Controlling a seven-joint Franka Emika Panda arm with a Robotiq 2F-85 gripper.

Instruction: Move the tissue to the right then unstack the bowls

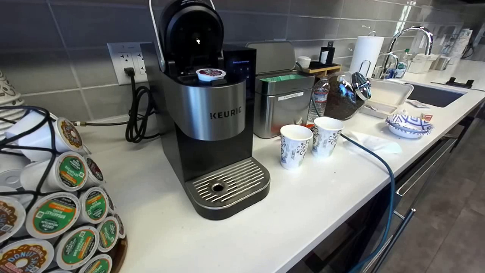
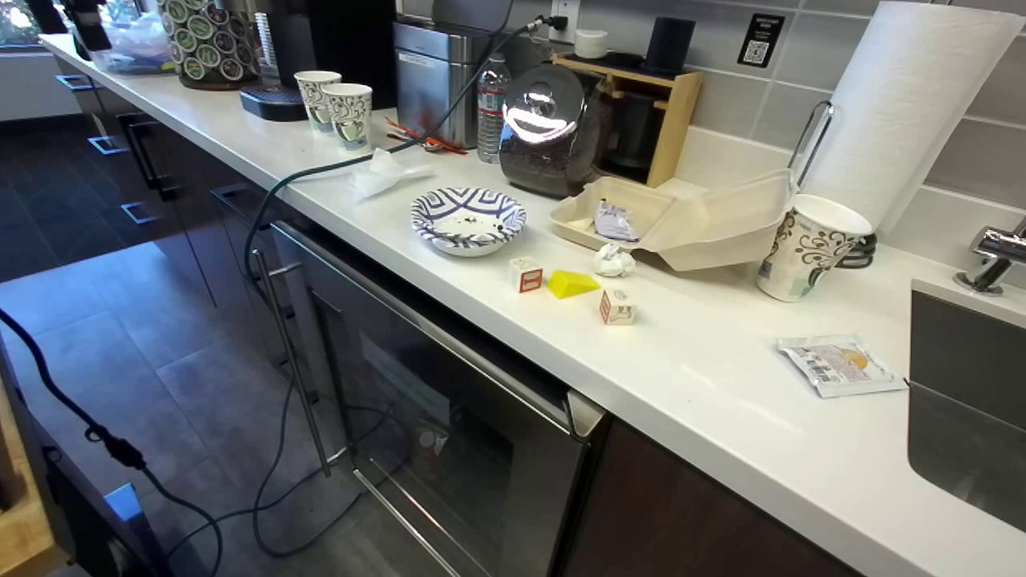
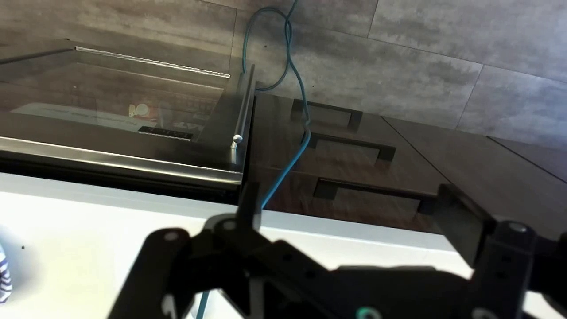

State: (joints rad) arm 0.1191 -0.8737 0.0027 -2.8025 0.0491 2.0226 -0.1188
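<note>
The bowls [image 1: 409, 131] are white with blue patterning and sit near the counter's front edge, also in an exterior view [image 2: 468, 228]. They look nested; I cannot tell how many there are. A sliver of a bowl [image 3: 4, 279] shows at the wrist view's left edge. The white tissue [image 1: 373, 143] lies flat and rumpled between the bowls and the paper cups, also in an exterior view [image 2: 385, 175]. My gripper [image 3: 354, 212] is open, with nothing between its fingers, over the counter's front edge. The tissue does not show clearly in the wrist view.
Two paper cups [image 1: 295, 148] stand beside the coffee machine [image 1: 204, 113]. A blue-green cable [image 1: 371, 153] crosses the counter near the tissue. Toy blocks [image 2: 526, 274], a yellow block [image 2: 571, 284], a crumpled white ball [image 2: 614, 261] and an open takeout box [image 2: 705, 228] lie near the bowls.
</note>
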